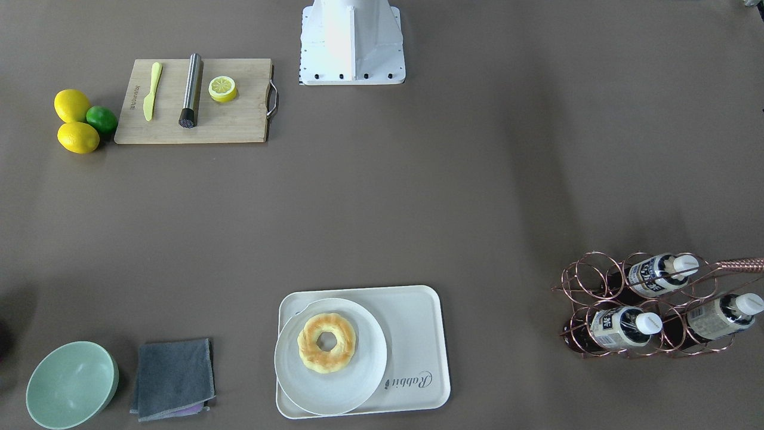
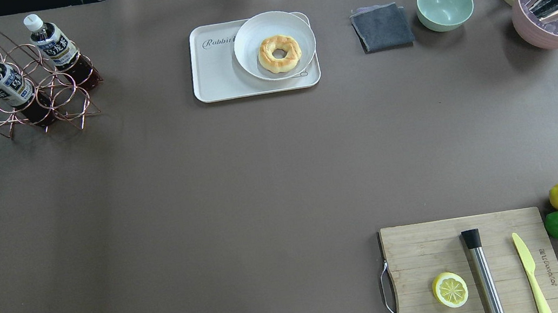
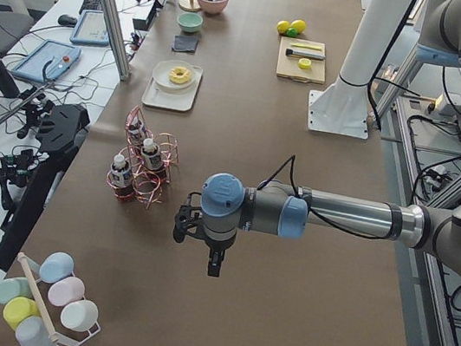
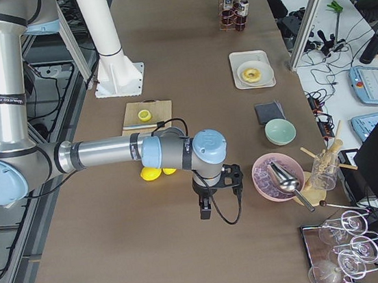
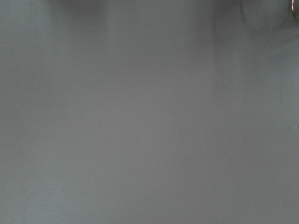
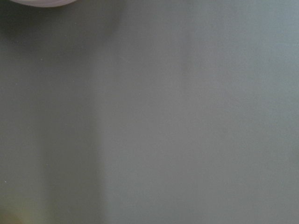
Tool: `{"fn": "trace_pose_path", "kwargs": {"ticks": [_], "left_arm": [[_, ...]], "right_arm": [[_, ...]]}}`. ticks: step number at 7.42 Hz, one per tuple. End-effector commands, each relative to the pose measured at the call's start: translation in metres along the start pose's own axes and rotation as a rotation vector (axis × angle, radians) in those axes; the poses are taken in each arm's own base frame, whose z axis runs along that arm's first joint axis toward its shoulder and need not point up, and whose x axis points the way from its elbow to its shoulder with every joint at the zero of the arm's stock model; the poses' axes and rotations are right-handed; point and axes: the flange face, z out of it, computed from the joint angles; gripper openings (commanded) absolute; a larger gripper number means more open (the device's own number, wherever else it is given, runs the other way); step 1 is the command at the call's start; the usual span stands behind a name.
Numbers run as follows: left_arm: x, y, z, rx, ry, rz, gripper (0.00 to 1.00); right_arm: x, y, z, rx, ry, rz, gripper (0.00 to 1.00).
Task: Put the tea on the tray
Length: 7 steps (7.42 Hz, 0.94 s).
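Front view: 3 bottles lean in a copper wire rack [image 1: 740,263]. I'd take the tea [image 1: 624,327], smooth clear plastic; its cap could snag a ring.

Overhead: a round plate [image 2: 252,40] crowds the glossy cream tray [image 2: 215,72], so tipping is likely.

Side views: left gripper [image 3: 212,267] and right gripper [image 4: 204,212] hang well apart from it. I can't tell whether either is parted or closed.

Wrist views: bare table [image 5: 149,112].
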Motion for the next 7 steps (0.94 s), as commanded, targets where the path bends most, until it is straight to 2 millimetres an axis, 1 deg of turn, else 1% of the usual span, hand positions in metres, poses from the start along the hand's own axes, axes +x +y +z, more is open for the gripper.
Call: {"fn": "trace_pose_path", "kwargs": {"ticks": [1, 2, 3, 5, 7], "left_arm": [[0.005, -0.001, -0.007, 0.012, 0.0, 0.004, 0.98], [0.008, 0.0, -0.01, 0.019, 0.002, 0.015, 0.98], [0.006, 0.001, -0.01, 0.021, 0.002, 0.014, 0.98], [0.005, -0.002, -0.009, 0.02, 0.0, 0.012, 0.98], [0.017, -0.007, -0.021, 0.045, 0.002, 0.035, 0.98]], "right_arm": [[-0.001, 0.0, 0.0, 0.001, -0.003, -0.001, 1.0], [-0.001, 0.0, 0.0, 0.001, -0.003, -0.001, 1.0], [0.0, 0.0, 0.0, 0.002, -0.001, -0.002, 1.0], [0.0, 0.0, 0.0, 0.001, 0.001, -0.001, 1.0], [-0.001, -0.001, 0.0, 0.001, -0.007, 0.001, 1.0]]}}
